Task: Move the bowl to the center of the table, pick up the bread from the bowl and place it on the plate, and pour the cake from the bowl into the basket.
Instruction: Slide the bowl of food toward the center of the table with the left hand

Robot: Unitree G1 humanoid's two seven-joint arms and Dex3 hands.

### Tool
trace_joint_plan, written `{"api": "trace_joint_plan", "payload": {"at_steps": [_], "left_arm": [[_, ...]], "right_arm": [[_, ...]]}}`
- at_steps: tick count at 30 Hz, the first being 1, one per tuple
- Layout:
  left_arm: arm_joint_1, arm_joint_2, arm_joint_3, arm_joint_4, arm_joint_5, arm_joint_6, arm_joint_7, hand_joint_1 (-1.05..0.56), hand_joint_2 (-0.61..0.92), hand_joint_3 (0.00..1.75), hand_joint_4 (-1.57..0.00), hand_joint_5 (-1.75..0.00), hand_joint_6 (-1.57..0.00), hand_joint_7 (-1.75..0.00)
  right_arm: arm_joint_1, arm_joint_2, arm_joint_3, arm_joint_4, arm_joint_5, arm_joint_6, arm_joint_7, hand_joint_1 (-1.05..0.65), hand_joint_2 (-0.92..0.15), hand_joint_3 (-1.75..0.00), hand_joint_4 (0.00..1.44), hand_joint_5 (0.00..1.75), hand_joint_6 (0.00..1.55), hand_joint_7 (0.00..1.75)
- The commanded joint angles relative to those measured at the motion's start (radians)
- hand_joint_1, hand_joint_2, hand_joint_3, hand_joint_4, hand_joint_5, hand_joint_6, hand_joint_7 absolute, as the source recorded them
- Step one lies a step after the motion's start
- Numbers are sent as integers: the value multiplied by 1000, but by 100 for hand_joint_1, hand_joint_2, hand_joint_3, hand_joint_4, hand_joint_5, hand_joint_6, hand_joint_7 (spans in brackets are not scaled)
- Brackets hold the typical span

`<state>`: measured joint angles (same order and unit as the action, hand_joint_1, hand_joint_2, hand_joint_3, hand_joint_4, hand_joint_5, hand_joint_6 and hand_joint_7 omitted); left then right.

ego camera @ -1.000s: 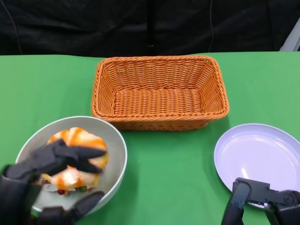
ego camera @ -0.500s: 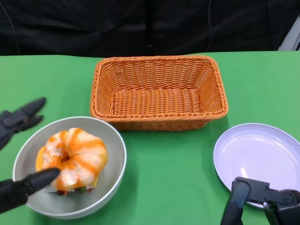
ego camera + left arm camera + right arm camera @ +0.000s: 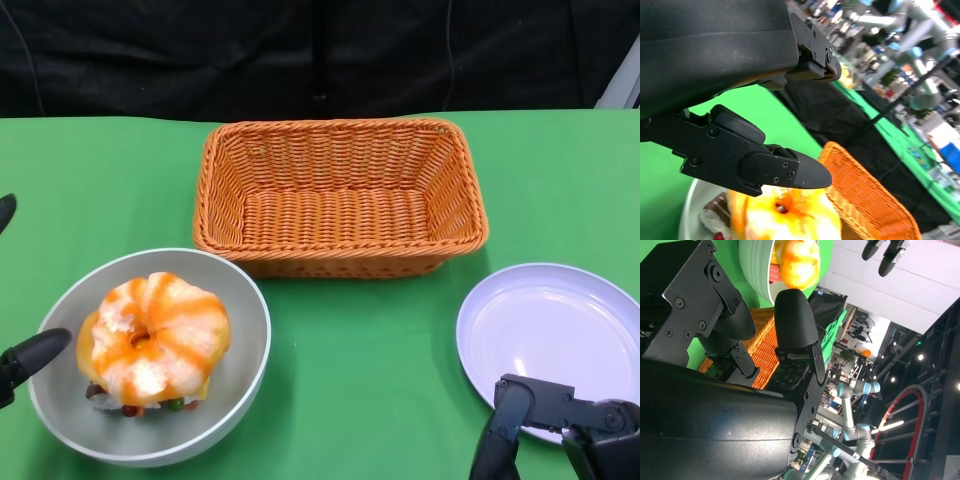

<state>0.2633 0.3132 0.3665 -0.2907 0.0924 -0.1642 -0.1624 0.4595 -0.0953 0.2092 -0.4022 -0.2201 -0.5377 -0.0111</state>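
The bowl (image 3: 150,358) sits on the green counter (image 3: 370,370) at the near left in the head view, grey, with the orange-glazed ring of bread (image 3: 153,335) lying on top of a cake of which only a dark, berry-dotted edge shows. The orange wicker basket (image 3: 340,196) stands beyond it toward the middle, apart from the bowl, and the pale lilac plate (image 3: 553,340) lies at the near right. The left hand (image 3: 22,357) shows only two black fingertips at the picture's left edge, spread wide and holding nothing, one just beside the bowl's rim. The right hand (image 3: 560,432) is low at the plate's near edge, its fingers empty. In the right wrist view the right hand's fingers (image 3: 795,320) stand apart around nothing, with the bowl (image 3: 756,265), bread (image 3: 799,261) and basket (image 3: 762,342) beyond. In the left wrist view a finger (image 3: 785,170) of the open left hand reaches over the bread (image 3: 785,217), near the basket (image 3: 867,200).
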Motion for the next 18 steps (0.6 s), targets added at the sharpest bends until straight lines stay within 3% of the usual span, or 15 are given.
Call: {"api": "trace_joint_plan", "payload": {"at_steps": [1, 3, 7, 18], "left_arm": [[-9, 15, 5, 7, 9, 9, 16, -65, 92, 32, 0, -50, -22, 0], [-9, 15, 5, 7, 9, 9, 16, -65, 92, 32, 0, -50, -22, 0], [-40, 29, -21, 112, 23, 87, 5, -58, 92, 38, 0, -31, -17, -1], [-113, 101, -76, 177, -57, 451, -129, -62, 92, 48, 0, -14, -8, -1]], "right_arm": [[3, -8, 10, -7, -39, -28, 3, 15, -13, -175, 101, 173, 95, 149], [3, -8, 10, -7, -39, -28, 3, 15, -13, -175, 101, 173, 95, 149], [5, -8, 9, -19, -54, -17, 3, 18, -11, -175, 101, 172, 96, 148], [10, -16, 6, -25, -43, -15, 9, 16, -11, -175, 102, 172, 96, 148]]}}
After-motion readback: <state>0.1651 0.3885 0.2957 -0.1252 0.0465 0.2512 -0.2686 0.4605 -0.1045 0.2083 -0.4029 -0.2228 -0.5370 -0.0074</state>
